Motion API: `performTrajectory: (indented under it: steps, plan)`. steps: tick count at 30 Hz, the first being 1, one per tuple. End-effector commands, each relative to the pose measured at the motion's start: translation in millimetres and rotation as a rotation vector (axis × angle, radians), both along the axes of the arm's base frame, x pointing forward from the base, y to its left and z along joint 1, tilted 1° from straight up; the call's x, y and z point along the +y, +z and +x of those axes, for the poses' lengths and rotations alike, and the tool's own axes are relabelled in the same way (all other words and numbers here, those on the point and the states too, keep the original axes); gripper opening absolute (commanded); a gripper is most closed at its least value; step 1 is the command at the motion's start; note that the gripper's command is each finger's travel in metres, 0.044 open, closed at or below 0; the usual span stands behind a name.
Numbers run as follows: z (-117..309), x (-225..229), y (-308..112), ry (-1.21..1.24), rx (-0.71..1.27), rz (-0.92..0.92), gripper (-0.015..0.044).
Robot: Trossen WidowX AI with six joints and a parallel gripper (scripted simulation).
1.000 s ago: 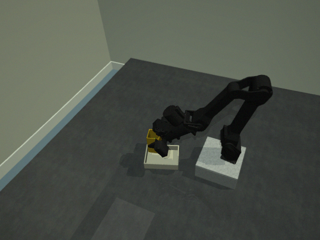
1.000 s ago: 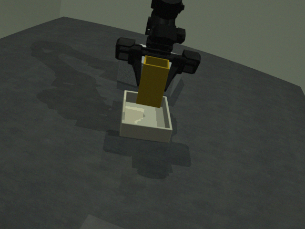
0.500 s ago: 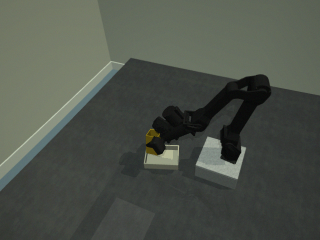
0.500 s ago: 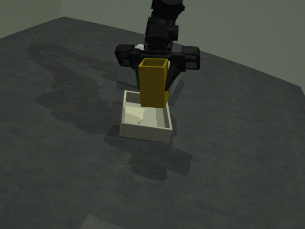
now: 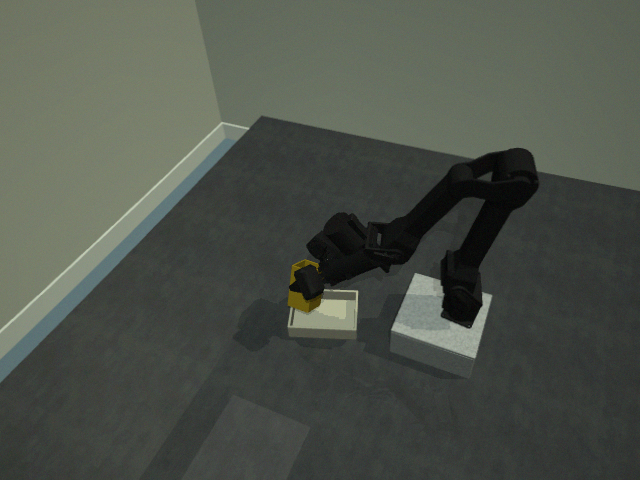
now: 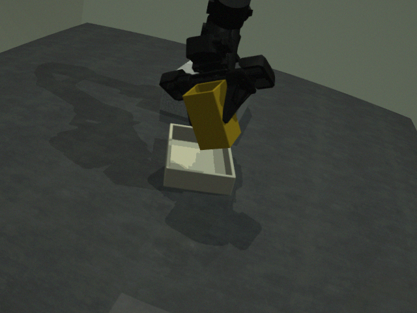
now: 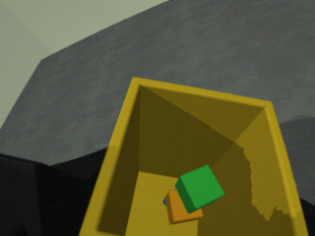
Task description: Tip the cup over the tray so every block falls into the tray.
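Observation:
The yellow cup [image 5: 305,301] [image 6: 206,121] [image 7: 167,128] is held above the cream tray [image 5: 323,334] [image 6: 199,182], over its near-to-camera part in the exterior view. My gripper [image 6: 209,114] is shut on the cup's sides. The cup leans to one side, its open mouth still facing mostly up. In the wrist view, a green block [image 7: 199,189], an orange block [image 7: 182,211] and a sliver of a blue block [image 7: 165,201] lie inside the cup. The visible part of the tray floor shows no blocks; the cup hides part of it.
The arm's pale grey base block [image 5: 434,330] stands to the right of the tray in the top view. The dark table [image 5: 180,248] [image 6: 320,202] surrounds both. A lighter rectangular patch [image 5: 253,439] shows on the table toward the front.

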State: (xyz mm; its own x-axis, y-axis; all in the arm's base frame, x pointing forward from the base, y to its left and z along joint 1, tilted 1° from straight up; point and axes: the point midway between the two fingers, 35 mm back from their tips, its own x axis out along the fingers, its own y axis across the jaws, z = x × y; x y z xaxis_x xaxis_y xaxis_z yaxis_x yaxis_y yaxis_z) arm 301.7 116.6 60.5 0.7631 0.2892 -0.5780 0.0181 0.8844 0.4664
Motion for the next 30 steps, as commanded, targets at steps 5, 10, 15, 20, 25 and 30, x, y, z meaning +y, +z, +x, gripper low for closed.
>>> performTrajectory:
  steps: [5,10,15,20,25,30]
  plan:
    - [2.2,0.5,0.1,-0.107,0.046,0.139,0.0000]
    - [2.7,0.8,-0.8,-0.170,0.078,0.222,0.0000]
    - [3.2,1.1,-1.6,-0.233,0.109,0.306,0.0000]
    - [3.7,1.4,-2.5,-0.296,0.141,0.390,0.0000]
    - [4.2,1.6,-3.4,-0.358,0.172,0.473,0.0000]
    - [4.7,1.9,-4.3,-0.421,0.204,0.557,0.0000]
